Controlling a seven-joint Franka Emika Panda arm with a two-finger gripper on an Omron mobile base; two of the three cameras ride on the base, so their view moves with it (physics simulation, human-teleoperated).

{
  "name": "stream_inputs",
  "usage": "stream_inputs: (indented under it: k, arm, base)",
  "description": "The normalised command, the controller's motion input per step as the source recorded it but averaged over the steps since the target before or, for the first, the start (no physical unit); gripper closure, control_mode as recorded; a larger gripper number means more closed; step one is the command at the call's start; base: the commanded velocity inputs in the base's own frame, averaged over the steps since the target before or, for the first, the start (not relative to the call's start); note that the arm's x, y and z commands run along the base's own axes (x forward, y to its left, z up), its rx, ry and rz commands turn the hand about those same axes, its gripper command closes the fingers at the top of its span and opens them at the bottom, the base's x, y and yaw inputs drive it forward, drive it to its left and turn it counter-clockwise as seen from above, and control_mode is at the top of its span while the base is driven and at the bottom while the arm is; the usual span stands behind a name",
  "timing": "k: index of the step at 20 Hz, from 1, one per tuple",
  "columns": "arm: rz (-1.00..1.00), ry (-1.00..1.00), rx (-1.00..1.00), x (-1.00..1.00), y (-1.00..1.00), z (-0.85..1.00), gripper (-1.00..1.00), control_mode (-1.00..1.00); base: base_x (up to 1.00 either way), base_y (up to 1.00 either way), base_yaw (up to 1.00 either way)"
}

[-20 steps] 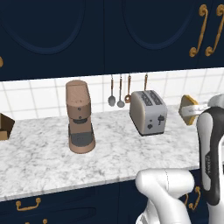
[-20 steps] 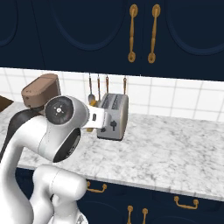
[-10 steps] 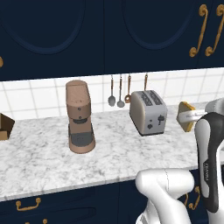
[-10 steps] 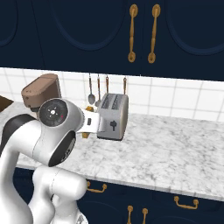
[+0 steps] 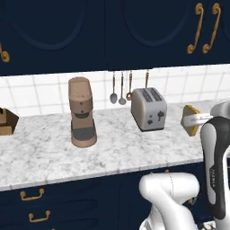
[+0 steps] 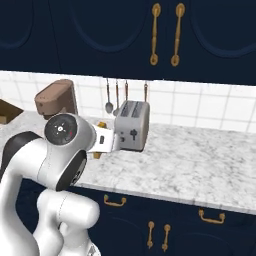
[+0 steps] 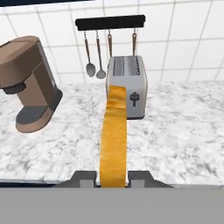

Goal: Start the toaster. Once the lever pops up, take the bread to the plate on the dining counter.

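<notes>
**A:** Where's the toast? I see the boxy silver-grey toaster [image 7: 127, 85] on the marbled surface [image 7: 183, 131], ahead of the end effector [image 7: 113, 177].

**B:** The end effector's pinching the pale yellow, tan-crusted bread slice [image 7: 114, 140] edge-on. Light, crumbly; I'd grip gently.

Base views flank arm, share toaster [image 5: 148, 108]; hand view faces it

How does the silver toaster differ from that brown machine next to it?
The toaster is silver-grey, low and boxy, with two slots on top; the coffee machine is brown, taller and narrower. The toaster stands under the hanging utensils, the coffee machine off to one side. Both sit upright on the marbled counter.
</notes>
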Motion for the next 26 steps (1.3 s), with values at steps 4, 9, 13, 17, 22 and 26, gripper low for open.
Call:
stream_inputs:
  k: [4, 9, 13, 17, 22, 26]
  arm:
    - [0.00, 0.00, 0.00, 0.00, 0.00, 0.00, 1.00, 1.00]
    - [0.00, 0.00, 0.00, 0.00, 0.00, 0.00, 1.00, 1.00]
    - [0.00, 0.00, 0.00, 0.00, 0.00, 0.00, 1.00, 1.00]
    - [0.00, 0.00, 0.00, 0.00, 0.00, 0.00, 1.00, 1.00]
    - [0.00, 0.00, 0.00, 0.00, 0.00, 0.00, 1.00, 1.00]
    - [0.00, 0.00, 0.00, 0.00, 0.00, 0.00, 1.00, 1.00]
  base:
    - [-0.99, 0.02, 0.08]
    - [-0.87, 0.00, 0.03]
    - [-0.56, 0.14, -0.49]
    - [-0.26, 0.16, -0.87]
    - [-0.13, 0.13, -0.90]
    - [0.00, 0.07, -0.94]
